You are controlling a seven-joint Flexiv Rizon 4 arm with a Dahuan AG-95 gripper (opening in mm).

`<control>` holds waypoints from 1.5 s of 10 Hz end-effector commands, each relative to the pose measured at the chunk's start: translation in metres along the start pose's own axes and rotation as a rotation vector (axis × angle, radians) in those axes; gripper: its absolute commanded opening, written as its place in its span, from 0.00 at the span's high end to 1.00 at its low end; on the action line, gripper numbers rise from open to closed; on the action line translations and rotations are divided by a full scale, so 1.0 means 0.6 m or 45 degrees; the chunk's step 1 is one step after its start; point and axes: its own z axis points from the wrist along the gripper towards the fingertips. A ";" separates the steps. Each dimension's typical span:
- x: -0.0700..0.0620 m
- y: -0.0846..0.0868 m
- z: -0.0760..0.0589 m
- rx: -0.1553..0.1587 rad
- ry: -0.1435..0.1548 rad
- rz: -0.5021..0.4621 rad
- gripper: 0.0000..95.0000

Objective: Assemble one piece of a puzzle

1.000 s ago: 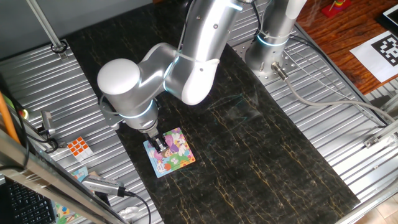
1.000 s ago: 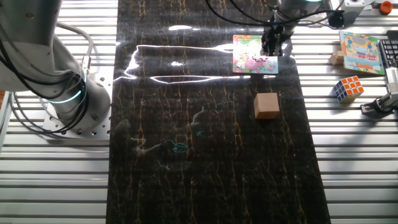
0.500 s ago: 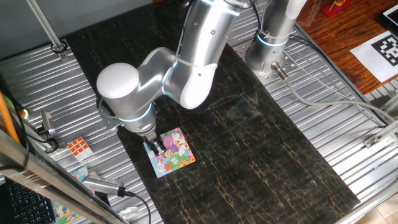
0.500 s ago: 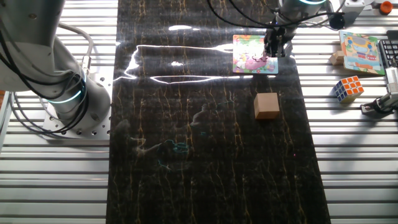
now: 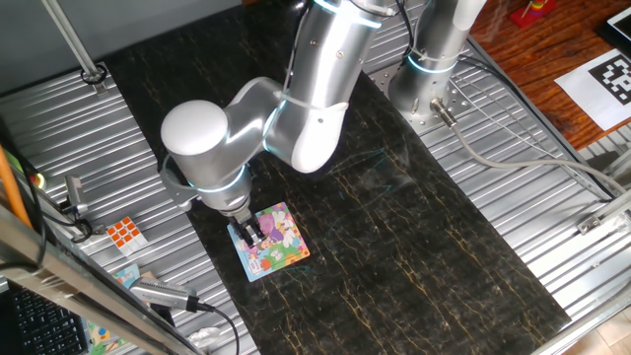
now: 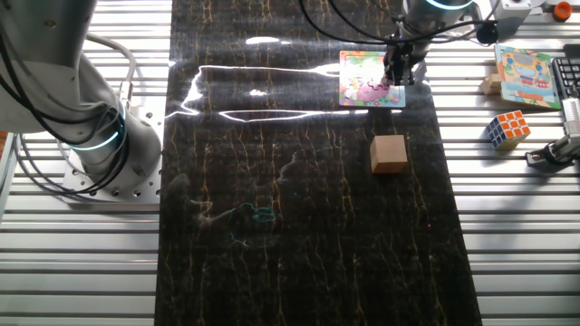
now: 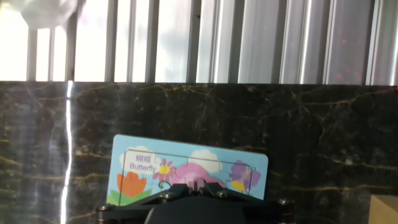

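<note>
Dark marbled mat (image 6: 308, 208) over ribbed metal table (image 6: 82, 263). Gripper (image 5: 253, 233) poised over puzzle (image 5: 269, 243), fingertips close together at the board's surface; impossible to tell whether anything is pinched between them. Piece itself not distinguishable in any view. Puzzle lying flat near the mat's edge: light blue border, pink, yellow and green cartoon, an orange flower, the word "Butterfly" legible at upper left from the hand view. Lower part of board hidden there behind the gripper body. Tan wooden cube (image 6: 388, 153) near the puzzle, apart. Twisty cube (image 6: 507, 129) and second picture board (image 6: 524, 76) off the mat. Printed square marker (image 5: 613, 77) cut off at frame edge.
</note>
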 end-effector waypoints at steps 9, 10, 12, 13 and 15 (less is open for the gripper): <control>0.004 -0.001 0.000 -0.004 0.001 -0.006 1.00; 0.001 -0.002 -0.006 -0.001 0.007 -0.011 1.00; -0.007 -0.005 -0.015 0.000 0.011 -0.019 1.00; -0.008 -0.006 -0.016 0.000 0.011 -0.022 1.00; -0.012 -0.009 -0.016 0.000 0.010 -0.025 1.00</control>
